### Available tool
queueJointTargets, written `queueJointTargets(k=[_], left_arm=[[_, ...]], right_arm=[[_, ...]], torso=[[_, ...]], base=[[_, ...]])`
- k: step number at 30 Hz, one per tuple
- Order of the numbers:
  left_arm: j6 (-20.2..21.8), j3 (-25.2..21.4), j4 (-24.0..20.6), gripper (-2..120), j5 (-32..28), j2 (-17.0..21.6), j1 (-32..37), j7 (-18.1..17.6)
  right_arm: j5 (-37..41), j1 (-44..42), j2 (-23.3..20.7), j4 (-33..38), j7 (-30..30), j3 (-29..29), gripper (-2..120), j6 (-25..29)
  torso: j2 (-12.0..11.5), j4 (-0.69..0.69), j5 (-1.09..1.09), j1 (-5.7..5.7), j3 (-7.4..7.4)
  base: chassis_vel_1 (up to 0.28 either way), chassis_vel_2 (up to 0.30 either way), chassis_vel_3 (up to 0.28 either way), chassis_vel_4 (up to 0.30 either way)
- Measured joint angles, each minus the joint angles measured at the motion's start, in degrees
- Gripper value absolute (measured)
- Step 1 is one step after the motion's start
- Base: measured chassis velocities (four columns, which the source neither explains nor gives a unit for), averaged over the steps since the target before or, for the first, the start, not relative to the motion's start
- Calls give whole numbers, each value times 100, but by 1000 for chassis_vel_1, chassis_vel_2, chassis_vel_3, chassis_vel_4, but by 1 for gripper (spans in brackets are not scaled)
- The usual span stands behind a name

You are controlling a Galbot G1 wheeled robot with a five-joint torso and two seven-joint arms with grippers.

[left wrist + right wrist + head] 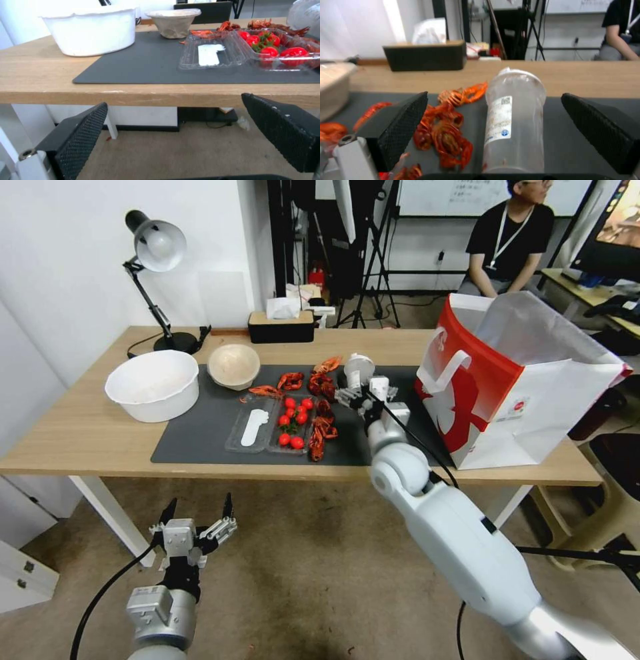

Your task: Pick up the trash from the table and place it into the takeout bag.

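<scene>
Lowest in the head view, lower left of the frame, the left gripper (198, 515) hangs below the table edge over the carpet, its fingers spread apart and empty. Its wrist view shows the two black pads (80, 135) wide of each other in front of the table's (50, 75) wooden edge.

On the table, from left to right across the middle of the frame: a desk lamp (157, 253) at upper left; a large white bowl (153, 384) on the bare wood; a small beige bowl (233, 366) at the back left corner of the dark grey mat (200, 440); a clear plastic clamshell tray (273, 423), open, with a white utensil in its left half and cherry tomatoes (294, 420) in its right half; red crayfish shells (321, 410) scattered just right of the tray.

Right of centre, the right gripper (363, 397) reaches over the mat, its fingers apart on either side of a clear lidded cup (358, 369) that stands upright. In the right wrist view the cup (513, 120) stands between the open pads (398, 127), touching neither, with the shells just beside it.

At the right of the frame the takeout bag (513, 387) stands upright on the table's right end, mouth open.

A black tissue box (281, 325) sits at the table's far edge, upper centre.
</scene>
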Motion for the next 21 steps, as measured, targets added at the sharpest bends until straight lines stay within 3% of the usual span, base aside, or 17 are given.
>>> queueJointTargets(k=[11, 21], left_arm=[[24, 10, -23, 100, -9, 18, 26, 1], [18, 33, -23, 100, -4, 26, 78, 2]], right_arm=[[357, 630, 86, -760, 389, -352, 100, -567], [447, 733, 118, -1004, 533, -409, 100, -805]], torso=[[0, -1, 0, -1, -1], [0, -1, 0, -1, -1]], base=[[0, 0, 0, 0], [0, 0, 0, 0]])
